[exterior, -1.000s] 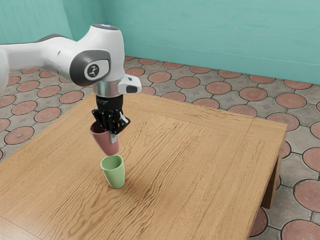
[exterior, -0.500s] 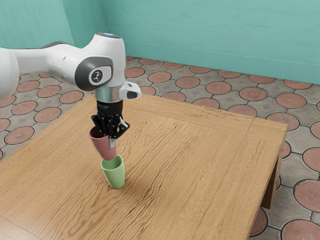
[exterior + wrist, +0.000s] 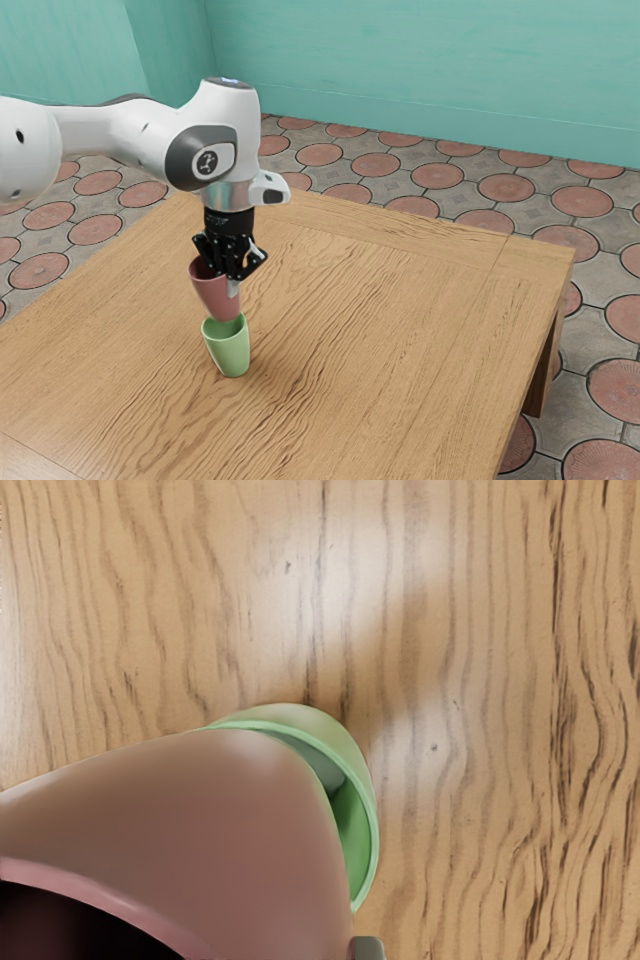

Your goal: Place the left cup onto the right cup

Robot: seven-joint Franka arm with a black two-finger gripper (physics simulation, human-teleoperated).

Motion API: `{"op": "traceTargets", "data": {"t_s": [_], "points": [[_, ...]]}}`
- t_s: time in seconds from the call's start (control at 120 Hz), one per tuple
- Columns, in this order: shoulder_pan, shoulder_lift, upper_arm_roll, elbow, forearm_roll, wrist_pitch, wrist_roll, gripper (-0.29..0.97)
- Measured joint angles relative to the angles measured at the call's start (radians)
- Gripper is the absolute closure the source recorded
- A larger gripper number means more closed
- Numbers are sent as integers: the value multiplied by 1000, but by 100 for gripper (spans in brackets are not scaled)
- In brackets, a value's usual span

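"Exterior view: where's our pink cup (image 3: 213,298)?"
"Rim pinched in our gripper (image 3: 233,280), base at the green cup's (image 3: 228,348) mouth, exterior view's left. Light, stiff, slick, we judge; rim suits gripping."

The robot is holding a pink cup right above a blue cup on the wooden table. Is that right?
Not quite. The bottom one is a green cup, not a blue one. The exterior view shows it standing on the wooden table. The rest is right: the fingers hold the pink cup right above it.
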Motion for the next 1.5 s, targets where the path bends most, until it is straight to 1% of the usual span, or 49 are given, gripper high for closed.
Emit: {"op": "traceTargets", "data": {"t_s": [0.442, 0.708, 1.208, 1.242, 1.4, 1.5], "points": [[-1, 9, 0, 0, -1, 3, -8, 78], [0, 11, 0, -6, -16, 2, -13, 78], [2, 47, 0, -8, -17, 1, -20, 78], [1, 48, 0, -8, -18, 1, -20, 74], [-3, 49, 0, -9, -25, 0, -18, 39], [-3, 49, 1, -9, -26, 0, -18, 25]]}}
